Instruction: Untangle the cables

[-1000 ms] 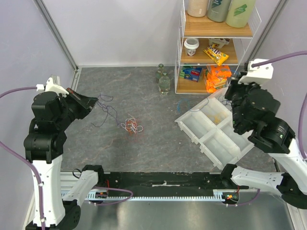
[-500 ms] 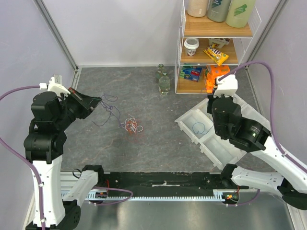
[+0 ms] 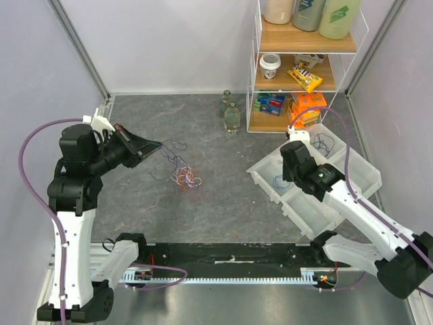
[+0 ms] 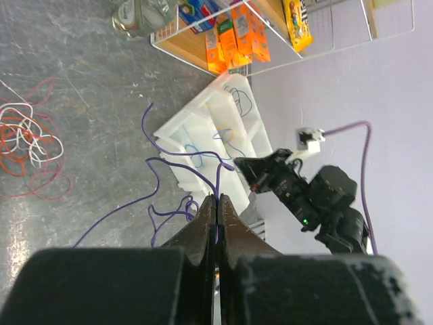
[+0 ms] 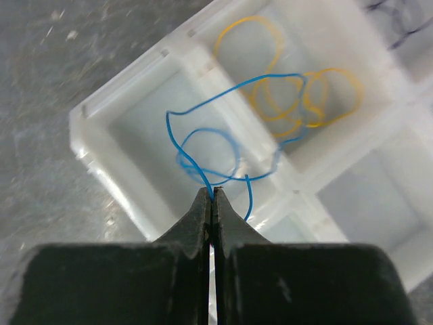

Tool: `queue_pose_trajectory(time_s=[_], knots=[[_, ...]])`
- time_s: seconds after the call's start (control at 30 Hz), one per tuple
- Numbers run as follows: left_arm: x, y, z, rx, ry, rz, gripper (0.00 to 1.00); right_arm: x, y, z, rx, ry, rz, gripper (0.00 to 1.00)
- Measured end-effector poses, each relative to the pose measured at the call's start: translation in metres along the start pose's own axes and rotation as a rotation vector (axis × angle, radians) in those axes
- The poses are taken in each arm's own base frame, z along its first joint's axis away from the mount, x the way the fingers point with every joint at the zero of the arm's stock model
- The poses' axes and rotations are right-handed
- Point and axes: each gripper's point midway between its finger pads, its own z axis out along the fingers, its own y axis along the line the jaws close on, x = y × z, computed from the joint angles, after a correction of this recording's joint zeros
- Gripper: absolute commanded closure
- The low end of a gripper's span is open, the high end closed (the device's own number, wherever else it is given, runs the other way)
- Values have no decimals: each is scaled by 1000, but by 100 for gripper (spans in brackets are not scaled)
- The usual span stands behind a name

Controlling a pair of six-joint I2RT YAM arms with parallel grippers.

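Over the tray (image 5: 86,115), center right: sorting cables (image 3: 184,178).
Right end effector (image 5: 212,193) is pinching the blue cable (image 5: 203,145), probably needing release into a compartment next; left end effector (image 4: 216,200) is clenching the purple cable (image 4: 159,162).

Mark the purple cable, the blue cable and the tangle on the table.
purple cable (image 4: 143,125), left wrist view, on its upper bend.
blue cable (image 5: 206,130), right wrist view, on the top of its loop.
tangle (image 3: 184,177), top external view, on its middle.

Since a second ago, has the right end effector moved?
Yes. The right end effector moved left and nearer, away from the shelf, to over the white tray.
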Motion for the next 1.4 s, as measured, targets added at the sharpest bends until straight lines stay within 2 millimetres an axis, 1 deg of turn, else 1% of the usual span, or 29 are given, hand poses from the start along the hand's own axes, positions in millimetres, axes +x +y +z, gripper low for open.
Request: queue_pose_trajectory(time_s=[0.03, 0.1, 0.13, 0.17, 0.23, 0.3, 0.33, 0.43, 0.5, 0.53, 0.6, 0.67, 0.73, 0.8, 0.9, 1.0, 1.1, 1.23, 1.4], knots=[[3, -1, 1, 11, 14, -6, 98, 5, 5, 3, -25, 28, -3, 100], [7, -2, 2, 26, 35, -16, 98, 16, 23, 5, -113, 97, -10, 100], [9, -2, 2, 33, 44, -21, 98, 20, 34, 4, -172, 127, -11, 100], [11, -2, 1, 40, 52, -26, 98, 22, 42, 0, -220, 144, -11, 100], [18, 0, -1, 47, 60, -34, 98, 18, 58, -10, -318, 154, -4, 100], [24, 3, -5, 50, 59, -38, 98, 2, 69, -26, -402, 122, 13, 100], [27, 5, -6, 50, 60, -44, 98, -10, 72, -36, -434, 91, 23, 100], [34, 5, -9, 62, 68, -57, 98, -57, 78, -70, -518, -39, 57, 100], [33, 4, -9, 71, 70, -55, 98, -80, 77, -92, -556, -113, 79, 100], [32, 4, -7, 72, 73, -58, 98, -88, 76, -100, -571, -142, 87, 100], [31, 4, -2, 75, 80, -68, 98, -96, 72, -114, -589, -180, 106, 100], [30, 3, 3, 82, 95, -80, 98, -100, 67, -120, -584, -202, 137, 100], [28, 3, 7, 85, 104, -88, 98, -99, 64, -118, -561, -194, 159, 100], [27, 2, 11, 90, 119, -97, 98, -95, 61, -110, -520, -169, 174, 100], [27, 3, 14, 91, 127, -102, 98, -78, 54, -83, -412, -96, 185, 100], [29, 1, 10, 101, 119, -104, 98, -51, 43, -54, -275, 12, 162, 100], [33, -2, 4, 121, 122, -106, 98, -33, 31, -34, -159, 94, 133, 100], [36, -6, -3, 141, 116, -96, 98, -17, 21, -18, -72, 166, 89, 100], [49, -2, -7, 150, 144, -130, 99, -6, 12, -2, -14, 221, 21, 100]])
